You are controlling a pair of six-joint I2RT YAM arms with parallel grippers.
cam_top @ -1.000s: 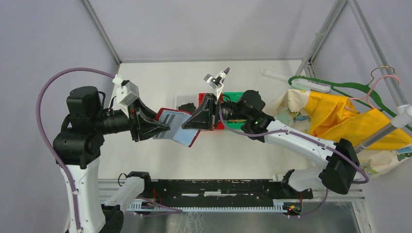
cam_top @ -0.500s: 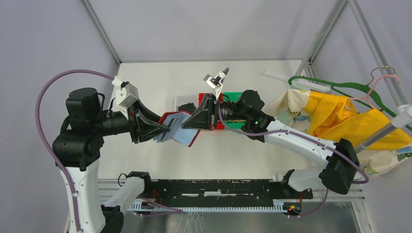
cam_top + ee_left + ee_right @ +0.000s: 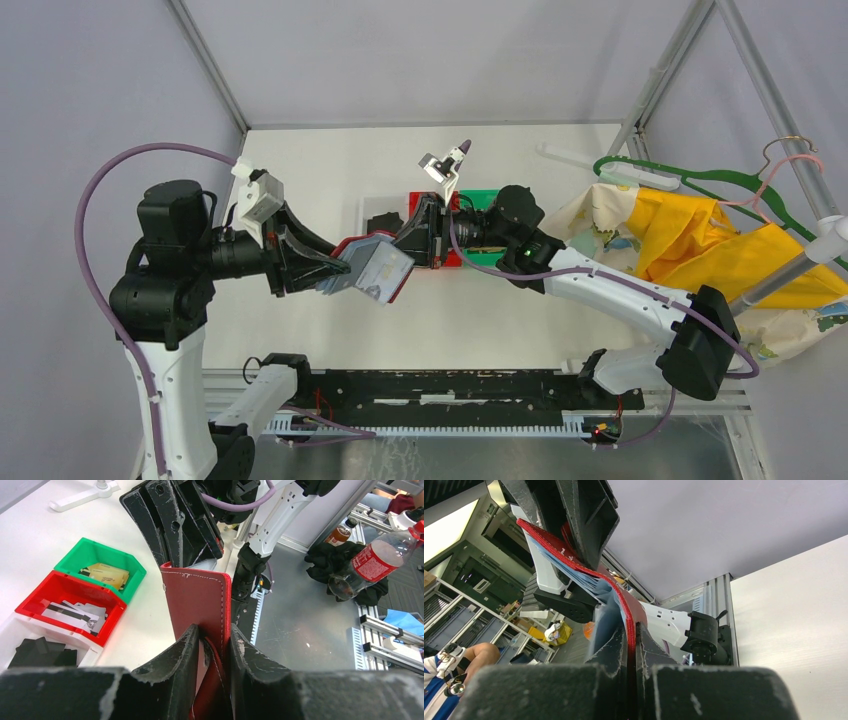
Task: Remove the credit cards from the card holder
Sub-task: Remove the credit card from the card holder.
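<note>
Our left gripper (image 3: 216,635) and right gripper (image 3: 633,630) both pinch the red card holder (image 3: 197,597), so we risk a hard tug yanking it loose.

Card holder (image 3: 375,268) above table (image 3: 300,170)

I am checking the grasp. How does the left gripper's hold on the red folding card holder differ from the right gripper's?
The left gripper clamps several layers of the red folding card holder, the right gripper one thin red edge. The left gripper's jaws stand partly apart, the right gripper's almost closed. Both grip it.
</note>
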